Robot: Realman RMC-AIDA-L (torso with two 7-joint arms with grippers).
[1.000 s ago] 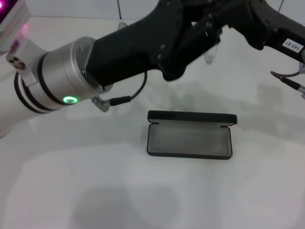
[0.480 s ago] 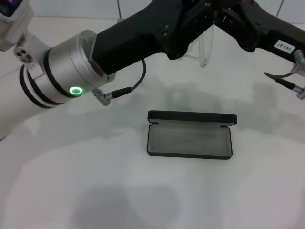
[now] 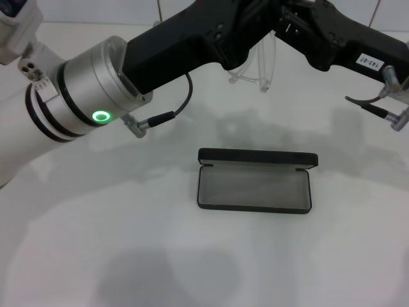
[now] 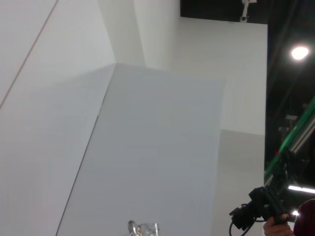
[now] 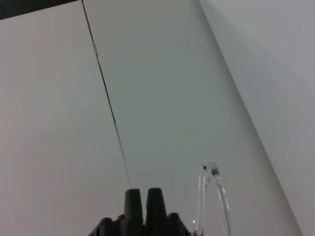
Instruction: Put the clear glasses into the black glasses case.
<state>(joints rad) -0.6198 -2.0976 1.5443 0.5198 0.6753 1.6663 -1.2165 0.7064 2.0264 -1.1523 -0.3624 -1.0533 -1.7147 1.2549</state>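
The black glasses case (image 3: 254, 180) lies open on the white table, grey lining up, lid standing along its far edge. Well behind it the clear glasses (image 3: 254, 69) hang in the air under the spot where both arms meet. My left gripper (image 3: 263, 20) and my right arm's end (image 3: 299, 25) crowd together there, and what holds the glasses is hidden. In the right wrist view my right gripper (image 5: 142, 202) has its two black fingertips together, with a clear temple arm (image 5: 212, 196) just beside them. A clear bit (image 4: 145, 228) shows in the left wrist view.
The left arm's silver elbow joint (image 3: 89, 96) with its cable (image 3: 156, 119) hovers over the table's left part. Metal fittings of the right arm (image 3: 390, 102) hang at the right edge. White table surface (image 3: 128, 256) lies in front of the case.
Both arms have drawn back toward the far edge. The clear glasses moved with them and now show more fully. The case has not moved.
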